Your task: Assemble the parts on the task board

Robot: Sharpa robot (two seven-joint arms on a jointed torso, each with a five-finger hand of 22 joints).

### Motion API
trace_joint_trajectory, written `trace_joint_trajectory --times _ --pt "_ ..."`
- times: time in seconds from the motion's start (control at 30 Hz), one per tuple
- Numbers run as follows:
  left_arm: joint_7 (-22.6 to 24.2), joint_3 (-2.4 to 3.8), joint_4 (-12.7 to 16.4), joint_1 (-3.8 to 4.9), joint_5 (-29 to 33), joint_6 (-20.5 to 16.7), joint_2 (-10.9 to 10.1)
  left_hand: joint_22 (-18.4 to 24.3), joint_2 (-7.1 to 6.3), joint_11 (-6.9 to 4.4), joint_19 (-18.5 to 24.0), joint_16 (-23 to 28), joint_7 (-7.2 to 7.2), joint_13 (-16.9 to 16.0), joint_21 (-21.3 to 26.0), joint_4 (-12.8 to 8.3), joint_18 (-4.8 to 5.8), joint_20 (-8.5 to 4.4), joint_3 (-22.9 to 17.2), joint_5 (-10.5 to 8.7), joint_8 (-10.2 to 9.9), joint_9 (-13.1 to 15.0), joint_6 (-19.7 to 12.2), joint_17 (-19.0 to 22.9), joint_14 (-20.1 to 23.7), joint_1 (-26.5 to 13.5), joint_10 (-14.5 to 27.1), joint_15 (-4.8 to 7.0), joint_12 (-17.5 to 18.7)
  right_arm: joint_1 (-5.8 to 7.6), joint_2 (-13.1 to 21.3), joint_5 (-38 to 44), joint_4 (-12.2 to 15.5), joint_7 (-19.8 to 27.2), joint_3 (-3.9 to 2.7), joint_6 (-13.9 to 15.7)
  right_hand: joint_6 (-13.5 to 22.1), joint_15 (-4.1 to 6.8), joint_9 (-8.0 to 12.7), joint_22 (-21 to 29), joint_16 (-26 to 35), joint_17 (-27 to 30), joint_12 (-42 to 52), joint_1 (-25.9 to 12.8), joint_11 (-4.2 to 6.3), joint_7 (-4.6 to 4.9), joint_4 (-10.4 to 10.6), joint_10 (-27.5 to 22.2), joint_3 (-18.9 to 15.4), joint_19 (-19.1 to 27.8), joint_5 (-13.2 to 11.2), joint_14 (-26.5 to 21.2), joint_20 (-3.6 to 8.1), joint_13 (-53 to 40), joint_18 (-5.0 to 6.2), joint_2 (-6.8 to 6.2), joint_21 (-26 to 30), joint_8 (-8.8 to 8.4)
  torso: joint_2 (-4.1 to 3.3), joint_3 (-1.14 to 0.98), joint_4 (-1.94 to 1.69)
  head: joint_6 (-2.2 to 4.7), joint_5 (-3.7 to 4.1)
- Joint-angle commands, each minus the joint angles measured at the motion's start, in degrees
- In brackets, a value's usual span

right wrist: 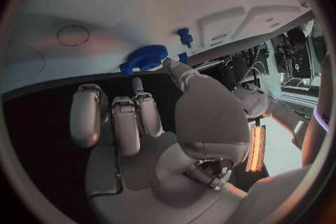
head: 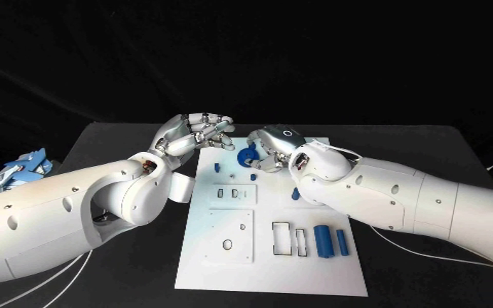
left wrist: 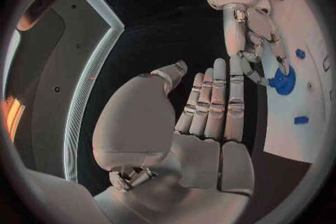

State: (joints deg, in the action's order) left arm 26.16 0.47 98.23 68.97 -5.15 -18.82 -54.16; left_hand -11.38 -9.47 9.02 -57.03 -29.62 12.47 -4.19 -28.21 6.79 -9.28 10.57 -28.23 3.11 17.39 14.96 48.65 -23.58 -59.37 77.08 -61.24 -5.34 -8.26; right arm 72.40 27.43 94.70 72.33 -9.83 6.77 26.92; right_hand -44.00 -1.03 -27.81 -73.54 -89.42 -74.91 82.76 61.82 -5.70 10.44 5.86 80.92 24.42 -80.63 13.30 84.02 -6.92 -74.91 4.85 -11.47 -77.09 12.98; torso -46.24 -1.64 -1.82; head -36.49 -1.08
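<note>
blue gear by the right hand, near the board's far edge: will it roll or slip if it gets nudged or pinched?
The blue gear looks like a stiff, flat toothed disc, probably light plastic. On edge it would likely roll; lying flat it should slide on the smooth task board. The teeth should give the right hand some grip, though a thin rim may twist between fingertips.

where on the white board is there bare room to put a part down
Free: the near strip of the task board, below the square plate and the rectangular slots; also the bare patch between the small slots and the two blue bars. Crowded: the far end, where the right hand touches the blue gear and the left hand hovers beside it.
</note>
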Motion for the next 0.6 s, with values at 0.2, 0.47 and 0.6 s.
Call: trace_joint_trajectory --times 0.2,0.47,0.6 --pt "0.28 0.03 -0.01 0.04 0.04 1.06 0.03 -0.06 0.38 0.04 0.43 -0.38 0.37 -0.06 -0.13 -0.34 -1.00 0.05 -0.09 0.07 -0.24 0.06 -0.48 -0.06 0.39 0.25 0.34 -0.03 0.37 -0.01 0.49 -2.20 0.42 0.34 0.00 -1.35 -0.94 -0.29 -0.16 -0.29 -0.11 -13.34 -0.05 -1.04 0.11 -0.07 1.35 0.19 -0.68 -0.12 1.27 5.58 -0.32 -4.44 -0.93 0.64 0.04 -0.18 -0.01 -0.01 -0.02 -0.05 0.01" --pt "0.22 0.03 0.00 0.04 0.04 1.01 -0.08 -0.14 0.38 0.07 0.58 -0.51 0.40 -0.07 -0.29 -0.39 -0.99 0.07 -0.11 0.07 -0.26 0.12 -0.55 -0.18 0.54 0.17 0.35 -0.05 0.49 -0.02 1.34 -4.54 1.11 1.56 0.01 -3.38 -2.33 -0.03 -0.39 -0.58 -0.16 -13.51 0.32 -2.40 0.41 -0.41 3.57 0.69 -1.21 -0.28 2.03 5.62 -0.08 -5.00 -0.97 1.91 -0.05 -0.31 -0.03 -0.02 0.08 -0.21 -0.09" --pt "0.18 0.03 -0.03 0.04 0.04 1.02 -0.11 -0.14 0.38 0.07 0.58 -0.51 0.40 -0.07 -0.29 -0.39 -0.99 0.07 -0.11 0.07 -0.26 0.12 -0.55 -0.18 0.54 0.17 0.35 -0.05 0.49 -0.02 2.16 -5.22 1.73 2.02 0.01 -3.15 -2.68 0.02 -0.44 -0.56 -0.17 -13.52 0.43 -2.42 0.49 -0.50 3.82 0.84 -1.13 -0.26 2.17 5.62 -0.04 -5.17 -0.96 2.23 0.00 -0.29 0.04 -0.01 0.01 -0.20 -0.07"
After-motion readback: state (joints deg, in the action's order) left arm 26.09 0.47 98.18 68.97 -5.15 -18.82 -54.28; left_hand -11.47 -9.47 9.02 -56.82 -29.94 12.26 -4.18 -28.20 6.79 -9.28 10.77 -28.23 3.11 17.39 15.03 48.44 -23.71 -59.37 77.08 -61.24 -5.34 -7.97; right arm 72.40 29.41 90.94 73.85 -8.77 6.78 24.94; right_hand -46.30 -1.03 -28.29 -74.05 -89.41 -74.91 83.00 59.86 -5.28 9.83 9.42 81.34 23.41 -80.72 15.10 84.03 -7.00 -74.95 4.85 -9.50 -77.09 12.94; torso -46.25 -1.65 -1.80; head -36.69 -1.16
